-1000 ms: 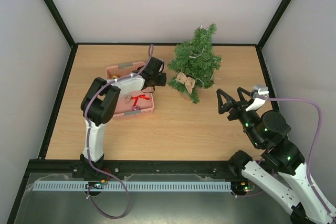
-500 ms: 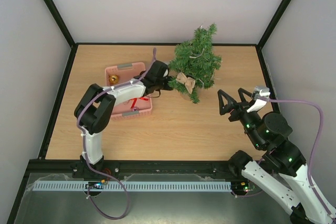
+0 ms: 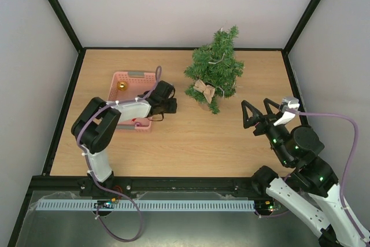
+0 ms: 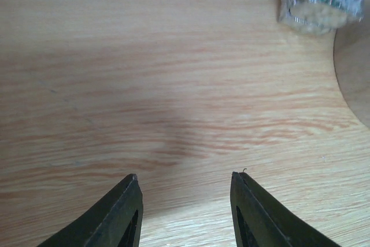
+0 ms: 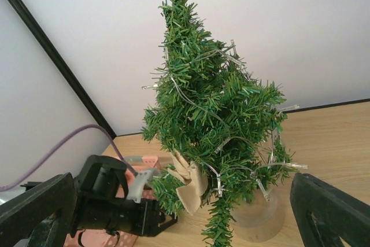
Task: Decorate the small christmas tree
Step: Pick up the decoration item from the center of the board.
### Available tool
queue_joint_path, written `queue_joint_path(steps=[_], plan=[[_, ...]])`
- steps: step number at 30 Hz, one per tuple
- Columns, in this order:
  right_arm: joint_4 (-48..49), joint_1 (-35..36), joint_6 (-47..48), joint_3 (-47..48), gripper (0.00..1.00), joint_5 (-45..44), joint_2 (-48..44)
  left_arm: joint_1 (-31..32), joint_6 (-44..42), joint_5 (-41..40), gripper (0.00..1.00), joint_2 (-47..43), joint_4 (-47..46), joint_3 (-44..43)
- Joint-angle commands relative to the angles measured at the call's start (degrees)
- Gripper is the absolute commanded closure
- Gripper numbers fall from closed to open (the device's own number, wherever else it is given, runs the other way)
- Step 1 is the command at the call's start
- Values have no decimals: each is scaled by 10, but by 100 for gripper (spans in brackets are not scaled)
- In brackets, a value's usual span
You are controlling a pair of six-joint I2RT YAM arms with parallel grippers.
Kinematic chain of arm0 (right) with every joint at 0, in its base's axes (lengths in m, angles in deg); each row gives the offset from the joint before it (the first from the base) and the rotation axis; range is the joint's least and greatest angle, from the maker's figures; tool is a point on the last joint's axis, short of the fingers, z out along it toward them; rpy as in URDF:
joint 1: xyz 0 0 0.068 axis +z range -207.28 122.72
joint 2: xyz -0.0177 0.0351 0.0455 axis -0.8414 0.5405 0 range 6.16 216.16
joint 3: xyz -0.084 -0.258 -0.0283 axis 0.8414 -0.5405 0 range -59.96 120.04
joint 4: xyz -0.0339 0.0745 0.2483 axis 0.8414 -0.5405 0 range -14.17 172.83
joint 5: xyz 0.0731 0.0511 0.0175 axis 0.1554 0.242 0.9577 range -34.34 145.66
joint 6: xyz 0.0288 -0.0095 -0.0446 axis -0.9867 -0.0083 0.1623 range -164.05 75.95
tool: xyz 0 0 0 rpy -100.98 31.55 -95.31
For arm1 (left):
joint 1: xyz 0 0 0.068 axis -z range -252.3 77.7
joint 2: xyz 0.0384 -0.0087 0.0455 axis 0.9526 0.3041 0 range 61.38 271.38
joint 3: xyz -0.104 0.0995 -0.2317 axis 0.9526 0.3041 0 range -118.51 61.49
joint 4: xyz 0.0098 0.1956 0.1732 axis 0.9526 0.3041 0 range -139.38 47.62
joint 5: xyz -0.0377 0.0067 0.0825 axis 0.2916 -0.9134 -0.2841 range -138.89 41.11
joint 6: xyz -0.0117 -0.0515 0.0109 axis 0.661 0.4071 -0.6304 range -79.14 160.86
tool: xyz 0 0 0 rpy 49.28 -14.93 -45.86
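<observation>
Small christmas tree (image 3: 215, 70) near pink basket (image 3: 114, 85)

The whole desk (image 3: 191, 143) is viewed from high above its near edge. The left wrist view is held very close to the wood, angled down past the left tool (image 4: 185, 175). The right wrist view is aimed low across the desk at the small christmas tree (image 5: 211, 114), shared with the overhead view.
</observation>
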State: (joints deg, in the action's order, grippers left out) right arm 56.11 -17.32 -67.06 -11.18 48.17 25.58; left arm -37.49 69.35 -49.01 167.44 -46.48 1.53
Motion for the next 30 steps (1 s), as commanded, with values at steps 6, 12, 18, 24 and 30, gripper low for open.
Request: queue_joint_path(steps=[6,12,18,24,30], plan=[[-1,-2,5,-1,0,-1,-3,-1,-69,17,47,-38,-147,5],[-17,-2,12,17,0,-9,5,-1,-82,55,45,14,-208,-35],[-21,-2,13,27,0,-17,4,-1,-74,65,45,64,-298,-44],[-19,-2,6,29,0,-11,9,0,-55,80,45,122,-315,-78],[-16,-2,5,30,0,-16,13,-1,-44,97,40,155,-346,-90]])
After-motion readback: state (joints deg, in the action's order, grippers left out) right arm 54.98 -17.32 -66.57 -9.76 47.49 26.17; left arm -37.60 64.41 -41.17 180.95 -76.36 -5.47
